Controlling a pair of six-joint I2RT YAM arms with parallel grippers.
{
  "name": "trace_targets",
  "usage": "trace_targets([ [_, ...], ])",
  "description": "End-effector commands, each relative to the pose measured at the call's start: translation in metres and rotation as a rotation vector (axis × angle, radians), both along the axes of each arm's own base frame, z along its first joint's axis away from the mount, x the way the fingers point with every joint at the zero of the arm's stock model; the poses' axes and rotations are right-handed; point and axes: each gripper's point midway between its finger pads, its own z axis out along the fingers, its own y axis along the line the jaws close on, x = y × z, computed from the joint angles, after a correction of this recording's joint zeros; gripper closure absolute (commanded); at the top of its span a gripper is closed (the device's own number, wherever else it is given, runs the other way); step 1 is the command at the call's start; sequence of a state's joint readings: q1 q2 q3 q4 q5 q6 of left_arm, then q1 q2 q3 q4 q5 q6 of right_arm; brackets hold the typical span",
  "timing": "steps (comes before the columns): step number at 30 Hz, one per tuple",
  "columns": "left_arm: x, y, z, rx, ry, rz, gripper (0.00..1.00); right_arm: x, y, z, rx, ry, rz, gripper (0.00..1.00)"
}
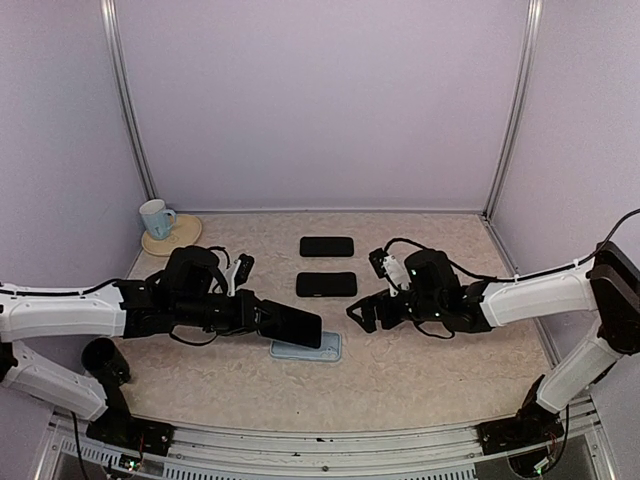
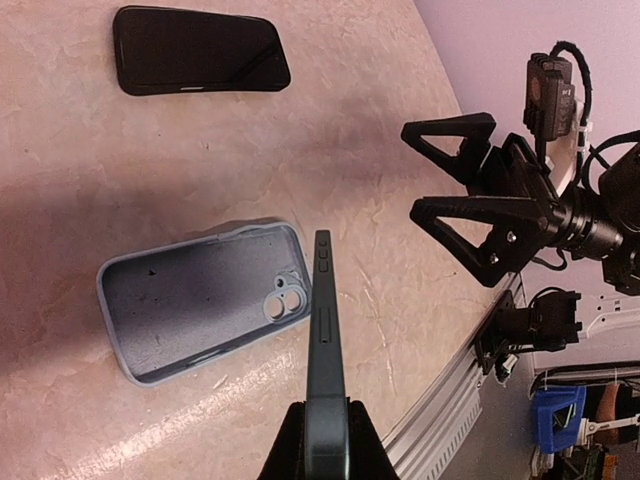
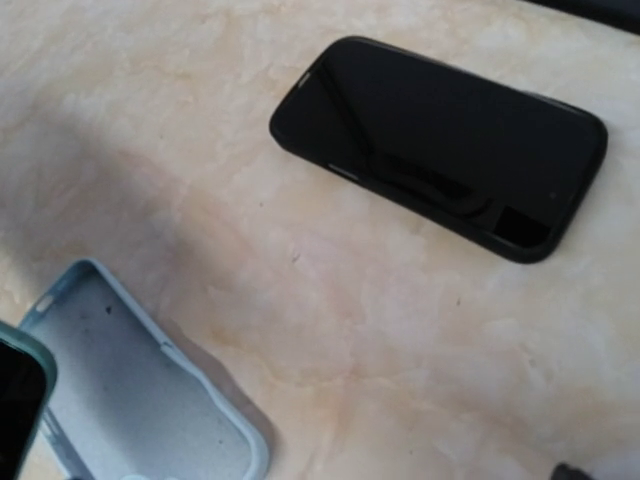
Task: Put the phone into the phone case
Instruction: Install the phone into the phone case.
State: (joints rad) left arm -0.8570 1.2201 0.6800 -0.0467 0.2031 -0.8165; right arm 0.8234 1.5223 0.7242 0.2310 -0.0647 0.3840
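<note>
My left gripper is shut on a dark phone, gripping it by one end. The phone hangs just above the pale blue phone case, which lies open side up on the table. In the left wrist view the phone shows edge-on between the fingers, next to the case at its camera-hole end. My right gripper stands open to the right of the case with nothing between its fingers. The right wrist view shows the case and a corner of the held phone, but not its own fingers.
Two more black phones lie flat behind the case, one nearer and one farther. A pale mug on a round coaster stands at the back left. The table's metal front edge runs close by.
</note>
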Motion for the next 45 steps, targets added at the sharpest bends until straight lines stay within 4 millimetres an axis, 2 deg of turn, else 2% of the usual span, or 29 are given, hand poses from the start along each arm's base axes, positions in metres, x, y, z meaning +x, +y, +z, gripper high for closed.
trace_targets([
  [1, 0.011, -0.017, 0.035, -0.119, -0.061, -0.062, 1.0, 0.003, 0.003, -0.002, 0.001, 0.005, 0.005, 0.01],
  [11, 0.019, -0.022, 0.024, -0.143, -0.01, -0.114, 1.0, 0.003, 0.0, -0.011, -0.029, 0.022, -0.006, 0.01],
  [22, 0.028, -0.022, 0.013, -0.138, 0.038, -0.12, 1.0, 0.003, 0.001, -0.012, -0.027, 0.024, -0.005, 0.01],
  [45, 0.036, -0.03, -0.013, -0.144, 0.114, -0.124, 1.0, -0.007, 0.015, -0.02, 0.046, 0.113, 0.045, 0.01],
])
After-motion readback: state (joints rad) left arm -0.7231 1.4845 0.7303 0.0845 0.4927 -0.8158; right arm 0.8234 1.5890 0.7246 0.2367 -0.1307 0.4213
